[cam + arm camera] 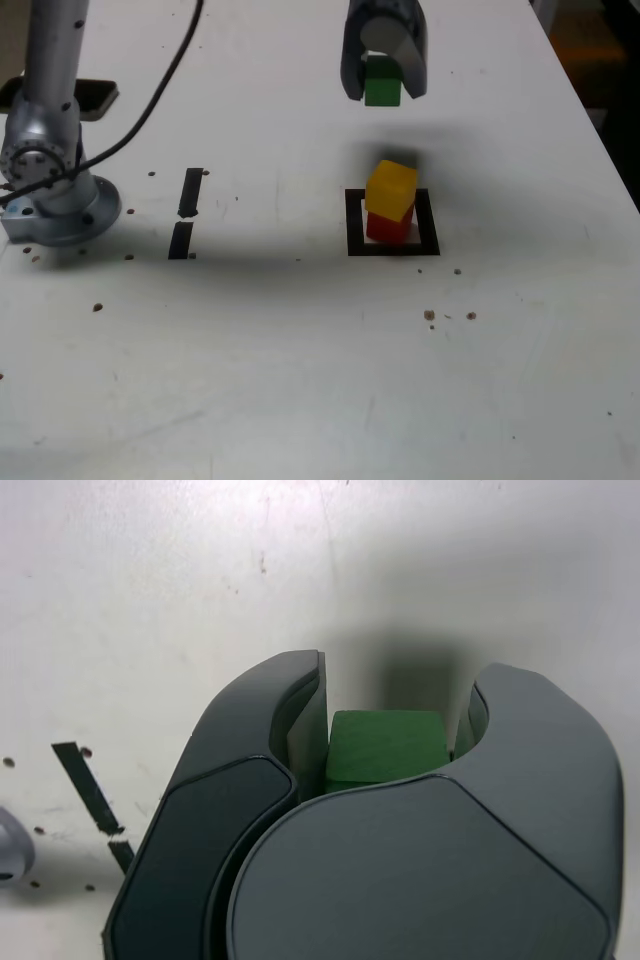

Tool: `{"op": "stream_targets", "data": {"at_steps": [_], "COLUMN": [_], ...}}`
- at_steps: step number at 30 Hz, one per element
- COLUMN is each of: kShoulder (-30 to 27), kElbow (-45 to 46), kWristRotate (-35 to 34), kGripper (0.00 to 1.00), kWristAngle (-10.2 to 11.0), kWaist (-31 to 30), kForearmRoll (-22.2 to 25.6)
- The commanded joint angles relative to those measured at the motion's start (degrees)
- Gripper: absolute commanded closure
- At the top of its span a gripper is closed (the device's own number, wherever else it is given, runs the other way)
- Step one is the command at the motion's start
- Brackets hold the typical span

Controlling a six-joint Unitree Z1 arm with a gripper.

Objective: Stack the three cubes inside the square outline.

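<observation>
- Small solid green cube (382,86): likely light, rigid, smooth-faced; dark grey tool (384,84) clamps its opposite flat sides.
- Yellow cube (391,189) on red cube (388,226), inside black square outline (354,222), at six o'clock from tool.

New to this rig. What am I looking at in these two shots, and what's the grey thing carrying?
It is a single robot arm on a white table. The exterior view comes from a camera off the arm; the arm's metal base stands at that view's left. The wrist view comes from a camera on the arm's wrist, looking past its own grey pincer.

In the exterior view the pincer hangs in the air, shut on a green cube. Below it, a yellow cube sits on a red cube, slightly askew, inside a black square outline. Two short black strips lie nearer the base.
</observation>
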Motion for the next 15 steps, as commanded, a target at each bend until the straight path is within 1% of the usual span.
{"op": "stream_targets", "data": {"at_steps": [1,3,8,10,15], "kShoulder": [-0.7,-1.1,-2.2,-2.8,-3.8], "kElbow": [-0.6,-1.0,-1.5,-1.6,-2.2], "kWristRotate": [0.5,1.3,2.8,3.4,4.1], "kGripper": [0.74,0.74,0.74,0.74,0.74], "kWristAngle": [-0.7,-1.5,-2.6,-3.4,-6.7], "kWaist": [-0.6,-1.5,-3.4,-4.3,-7.5], "kForearmRoll": [0.8,1.9,3.8,4.8,6.3]}}
